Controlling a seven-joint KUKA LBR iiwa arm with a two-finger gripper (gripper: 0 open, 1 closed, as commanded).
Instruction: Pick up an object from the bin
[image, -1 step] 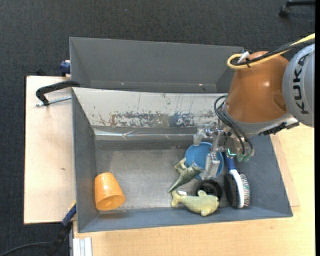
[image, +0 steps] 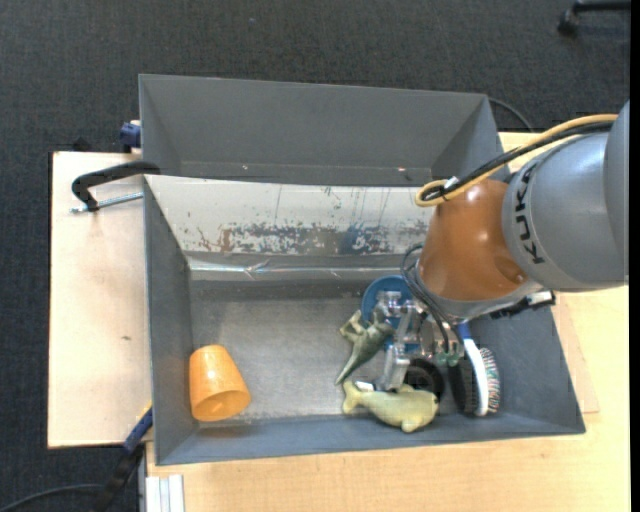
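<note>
Black letters "KUK", printed sideways on the robot's grey arm (image: 575, 215)

One cam, high above bin (image: 167, 320), tilted slightly from near side; arm (image: 560, 210) enters right.

A dark grey carpeted floor (image: 300, 40) with a fine, flat weave spreads across the top and down the left side under soft, even light, with a black leg-like shape (image: 598, 14) cut off at the top right corner and a thin black cable (image: 45, 490) curving along the bottom left.

Robot lab — KUKA arm (image: 572, 205), metal bin (image: 300, 130)
</note>
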